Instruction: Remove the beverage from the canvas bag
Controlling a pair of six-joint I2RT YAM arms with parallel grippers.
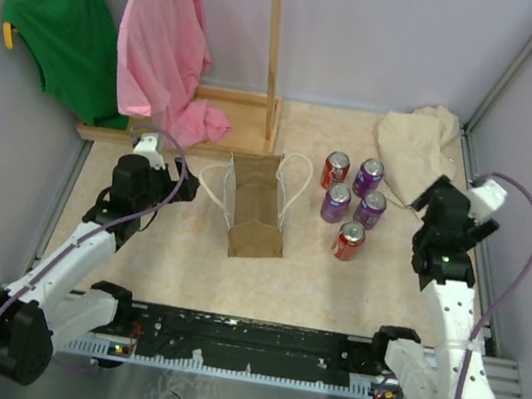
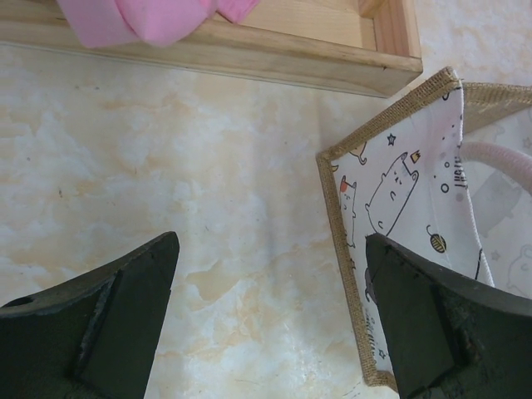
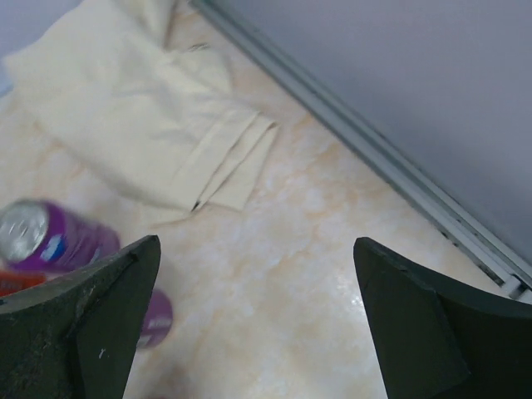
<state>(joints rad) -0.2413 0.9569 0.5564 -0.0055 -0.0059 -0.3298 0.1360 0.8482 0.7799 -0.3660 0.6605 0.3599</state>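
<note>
Standing mid-frame in the top view, the canvas bag (image 1: pixel 255 220) has its mouth open. The left wrist sees the bag's printed outer side, and the top view shows no can inside. Five cans (image 1: pixel 335 202) stand in a cluster on the table to the bag's right, so the removal may be done or nearly so. The left gripper (image 2: pixel 270 245) hovers spread at the bag's left rim. The right gripper (image 3: pixel 256 243) is spread too, holding nothing, near the cream cloth (image 3: pixel 141 108).

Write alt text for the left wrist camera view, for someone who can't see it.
The open left claw hangs above the marbled table, one finger overlapping the canvas bag, whose cartoon-print outer side shows. Beyond lie a wooden frame and pink cloth.
</note>
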